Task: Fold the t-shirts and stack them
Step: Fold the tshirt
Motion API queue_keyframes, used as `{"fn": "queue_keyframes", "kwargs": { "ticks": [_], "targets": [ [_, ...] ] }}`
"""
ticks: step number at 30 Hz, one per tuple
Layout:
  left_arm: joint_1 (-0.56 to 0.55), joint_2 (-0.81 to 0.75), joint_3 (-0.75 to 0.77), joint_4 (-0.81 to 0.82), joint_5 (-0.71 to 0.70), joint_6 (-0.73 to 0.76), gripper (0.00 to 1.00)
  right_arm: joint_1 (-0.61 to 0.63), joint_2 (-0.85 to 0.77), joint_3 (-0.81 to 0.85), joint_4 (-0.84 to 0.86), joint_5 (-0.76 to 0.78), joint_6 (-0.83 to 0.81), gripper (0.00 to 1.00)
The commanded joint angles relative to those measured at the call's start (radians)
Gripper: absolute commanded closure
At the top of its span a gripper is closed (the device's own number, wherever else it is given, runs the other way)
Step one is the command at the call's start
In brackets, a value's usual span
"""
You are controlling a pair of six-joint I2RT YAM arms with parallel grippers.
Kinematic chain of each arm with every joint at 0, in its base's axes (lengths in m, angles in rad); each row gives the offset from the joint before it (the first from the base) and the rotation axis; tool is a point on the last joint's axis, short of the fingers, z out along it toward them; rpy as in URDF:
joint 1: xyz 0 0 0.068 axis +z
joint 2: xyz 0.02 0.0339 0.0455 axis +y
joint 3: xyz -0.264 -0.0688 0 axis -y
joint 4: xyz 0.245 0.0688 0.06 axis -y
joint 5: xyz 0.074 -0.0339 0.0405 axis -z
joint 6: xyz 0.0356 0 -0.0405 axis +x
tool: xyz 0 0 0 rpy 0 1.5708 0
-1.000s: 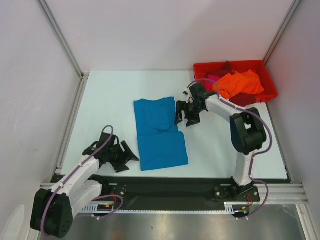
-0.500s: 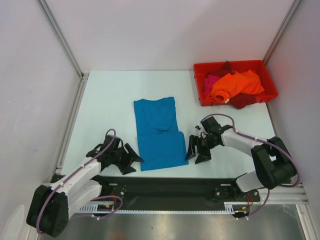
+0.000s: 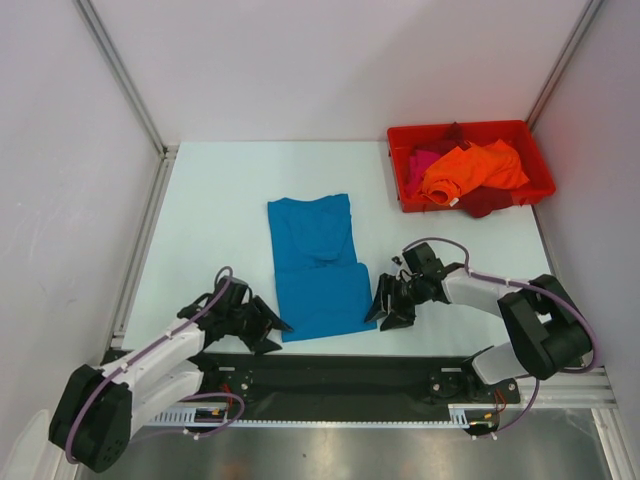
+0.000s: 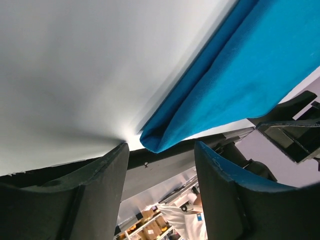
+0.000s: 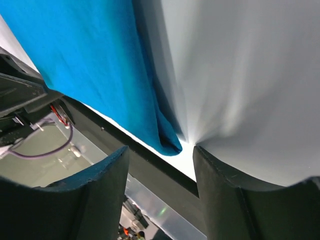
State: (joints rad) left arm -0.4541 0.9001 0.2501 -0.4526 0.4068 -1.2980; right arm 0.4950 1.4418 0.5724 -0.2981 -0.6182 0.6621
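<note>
Teal shirt [image 3: 318, 265] lies flat mid-table, a long rectangle running 12 to 6 o'clock, with a seam-like step across its middle and the near half slightly wider. Matte soft knit, few wrinkles; in both wrist views the near corners look like rounded, doubled folds. Its 6 o'clock edge sits close to the table's [image 3: 220, 200] near edge. Left gripper [image 3: 272, 328] is low at the shirt's 7 o'clock corner, jaws apart, corner tip just ahead of the gap between the black fingers [image 4: 80, 195], no clamp visible. Right gripper [image 3: 383, 312] mirrors it at the 5 o'clock corner, jaws apart, corner tip at the mouth of the gap, cloth not pinched. Bare, smooth pale table at 9 and 12 o'clock of the shirt, and a wide strip at 3 o'clock. Red rigid bin [image 3: 470, 126] at 1 o'clock, well apart, holds a crumpled orange shirt [image 3: 470, 168] on top, a pink shirt [image 3: 422, 160] at its 9 o'clock side and a dark red shirt [image 3: 490, 203] draped over the near rim.
</note>
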Motion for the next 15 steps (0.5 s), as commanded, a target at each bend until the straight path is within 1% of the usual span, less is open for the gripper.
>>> {"fn": "queue_keyframes", "kwargs": {
  "ticks": [1, 5, 8, 9, 11, 15],
  "targets": [
    [-0.011, 0.059, -0.043, -0.04, -0.117, -0.004, 0.39, 0.004, -0.004, -0.025, 0.047, 0.028, 0.036, 0.41],
    [-0.015, 0.076, -0.037, -0.049, -0.138, -0.001, 0.43, 0.004, -0.017, -0.042, 0.04, 0.046, 0.037, 0.42],
    [-0.014, 0.062, -0.057, -0.038, -0.157, -0.017, 0.49, 0.004, -0.008, -0.048, 0.048, 0.052, 0.036, 0.43],
    [-0.015, 0.059, -0.063, -0.015, -0.158, -0.024, 0.52, 0.004, -0.003, -0.049, 0.054, 0.054, 0.037, 0.44],
    [-0.015, 0.056, -0.072, 0.0, -0.16, -0.03, 0.55, 0.004, 0.008, -0.055, 0.069, 0.061, 0.044, 0.44],
    [-0.015, 0.077, -0.054, 0.002, -0.178, -0.005, 0.66, 0.005, 0.048, -0.063, 0.119, 0.043, 0.054, 0.5]
  ]
}}
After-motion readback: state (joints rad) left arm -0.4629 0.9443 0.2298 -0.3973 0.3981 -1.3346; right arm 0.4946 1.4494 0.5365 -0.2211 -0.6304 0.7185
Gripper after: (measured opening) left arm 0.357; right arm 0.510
